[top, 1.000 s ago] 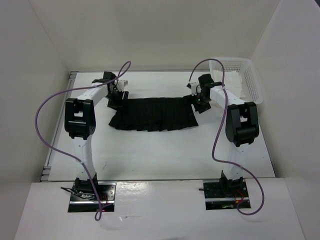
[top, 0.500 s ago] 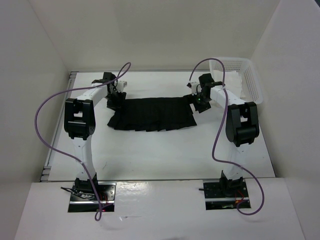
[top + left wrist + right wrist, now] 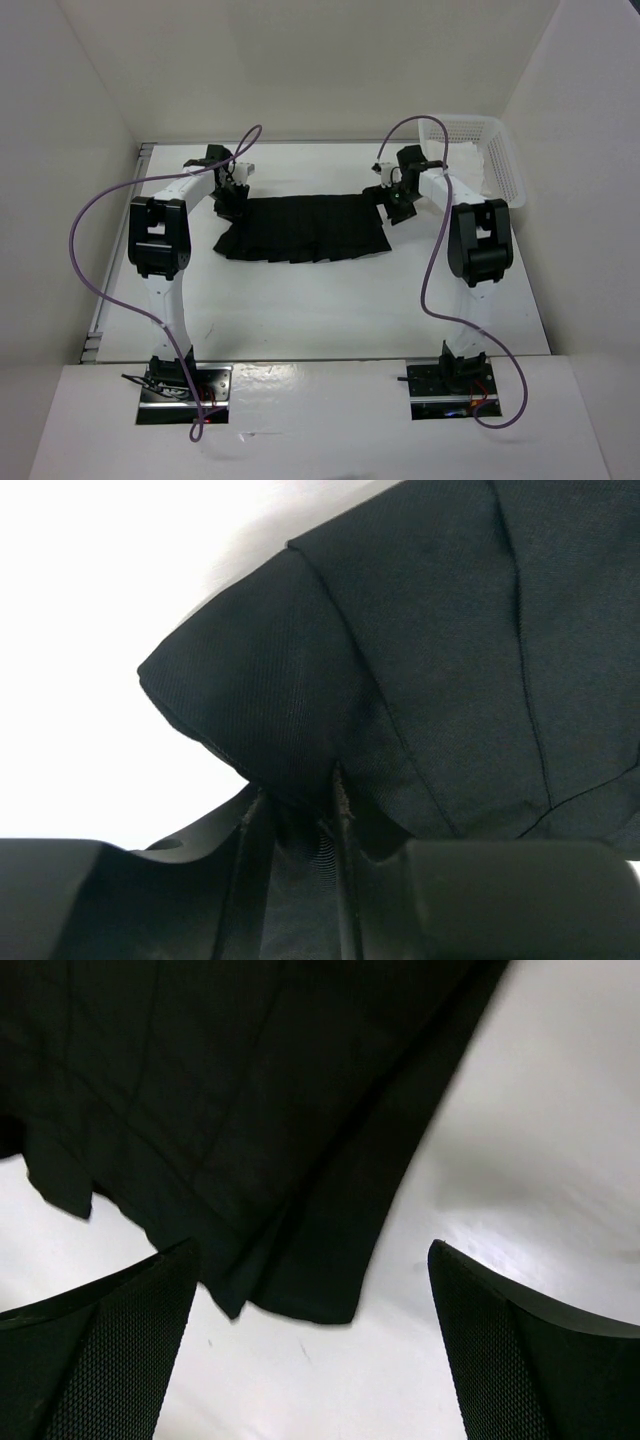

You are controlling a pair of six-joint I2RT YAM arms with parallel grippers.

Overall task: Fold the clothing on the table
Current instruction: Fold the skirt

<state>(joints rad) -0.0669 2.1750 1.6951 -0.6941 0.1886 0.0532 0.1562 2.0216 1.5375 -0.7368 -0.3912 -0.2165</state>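
**Uneven hold on the skirt: one corner between closing jaws, the other not taken**

The table [image 3: 320, 300] carries the skirt [image 3: 305, 228] flat on its far half, with the wider hem toward the near side. It lies between the two arms and well apart from the basket [image 3: 480, 140] at the far right.

The main risk is a lopsided lift. Your left gripper [image 3: 232, 205] sits at the far left corner with its jaws narrow, closing around a small ridge of cloth. Your right gripper [image 3: 397, 208] stands at the far right corner with its jaws wide, holding nothing. If you close and raise the left now, the skirt would likely drag and skew, and the pleats could fan out of line.

The left pinch also looks set to be thin. It may catch only the top layer, which could slip or peel away from the layer beneath.

On the right, the corner lies off-centre between the fingers [image 3: 110, 1340]. Closing there could catch just the edge, or miss it.

The top view gives you the skirt's whole outline and where each arm stands, but it shows little of the jaws. Only the left wrist view shows the puckered ridge drawn up between the fingers. Only the right wrist view clearly shows the wide gap and bare table beside the corner.
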